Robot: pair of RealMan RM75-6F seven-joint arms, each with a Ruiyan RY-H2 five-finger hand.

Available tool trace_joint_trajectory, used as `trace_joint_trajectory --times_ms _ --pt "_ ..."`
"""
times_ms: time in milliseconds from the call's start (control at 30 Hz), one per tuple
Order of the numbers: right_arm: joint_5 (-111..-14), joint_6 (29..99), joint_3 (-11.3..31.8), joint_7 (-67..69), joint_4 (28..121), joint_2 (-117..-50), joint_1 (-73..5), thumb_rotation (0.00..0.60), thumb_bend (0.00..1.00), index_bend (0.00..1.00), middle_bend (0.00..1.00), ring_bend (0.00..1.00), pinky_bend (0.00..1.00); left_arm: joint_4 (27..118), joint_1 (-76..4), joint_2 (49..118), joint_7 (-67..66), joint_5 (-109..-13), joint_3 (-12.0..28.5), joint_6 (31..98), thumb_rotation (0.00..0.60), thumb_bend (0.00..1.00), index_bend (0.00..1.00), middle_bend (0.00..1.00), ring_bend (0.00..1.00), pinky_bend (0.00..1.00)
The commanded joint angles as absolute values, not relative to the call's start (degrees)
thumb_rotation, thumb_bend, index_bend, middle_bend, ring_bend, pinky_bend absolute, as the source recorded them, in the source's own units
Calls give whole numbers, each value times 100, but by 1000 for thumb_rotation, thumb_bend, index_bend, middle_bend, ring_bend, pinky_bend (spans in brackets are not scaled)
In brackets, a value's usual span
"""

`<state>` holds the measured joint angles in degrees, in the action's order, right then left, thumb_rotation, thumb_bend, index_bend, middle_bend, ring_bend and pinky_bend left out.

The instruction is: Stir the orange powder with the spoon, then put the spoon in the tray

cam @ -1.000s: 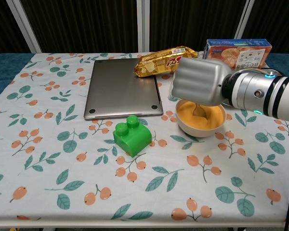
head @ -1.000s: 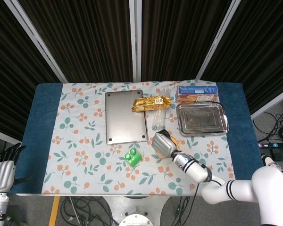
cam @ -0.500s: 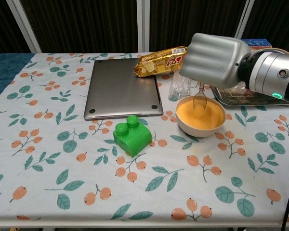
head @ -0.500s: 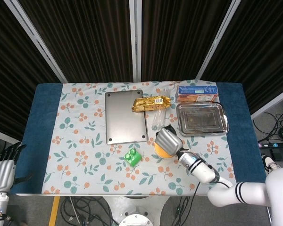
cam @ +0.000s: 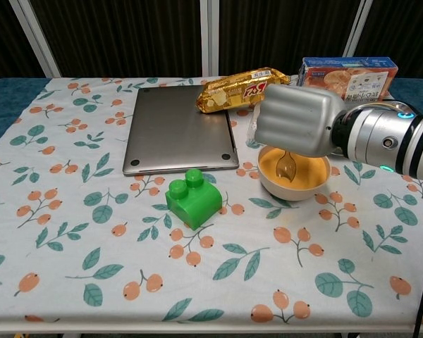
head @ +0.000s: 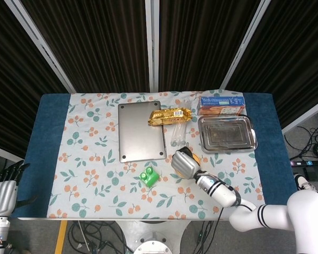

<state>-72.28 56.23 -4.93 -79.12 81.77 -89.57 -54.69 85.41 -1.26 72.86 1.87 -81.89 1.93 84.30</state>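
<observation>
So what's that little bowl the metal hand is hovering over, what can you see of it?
The bowl is small, round and pale, ceramic or plastic by its look. It stands upright on the flowered tablecloth, just right of the green toy block and in front of the laptop's corner. Orange powder fills it. The right hand hangs directly above, holding a spoon whose tip dips into the powder. The hand hides the bowl's far rim.

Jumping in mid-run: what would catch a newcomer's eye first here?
The right hand holding the spoon over the bowl of orange powder, right of centre. Next, the bright green block in front of the closed laptop, and the steel tray far right.
</observation>
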Motion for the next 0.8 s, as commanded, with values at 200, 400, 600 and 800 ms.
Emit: trace_joint_trajectory --times_ms 200,400,600,800 --pt "-7202 5616 -377 -8174 7857 -8930 -5467 600 434 890 1000 994 1000 8517 -134 7296 208 -8186 203 8417 600 12 208 183 124 147" --pt "-7734 5675 -415 -8335 8153 -8676 -5600 600 411 877 1000 994 1000 8523 -132 7290 210 -8202 204 8435 600 11 208 183 124 147" --pt "-8160 5540 -468 -8786 8440 -8520 -5761 600 374 811 1000 994 1000 8530 -126 7291 207 -8206 204 8450 600 11 208 183 124 147" --pt "-8121 5282 -420 -9076 8479 -8553 -5818 600 380 810 1000 994 1000 8515 -127 7303 224 -8195 201 8430 600 12 208 183 124 147"
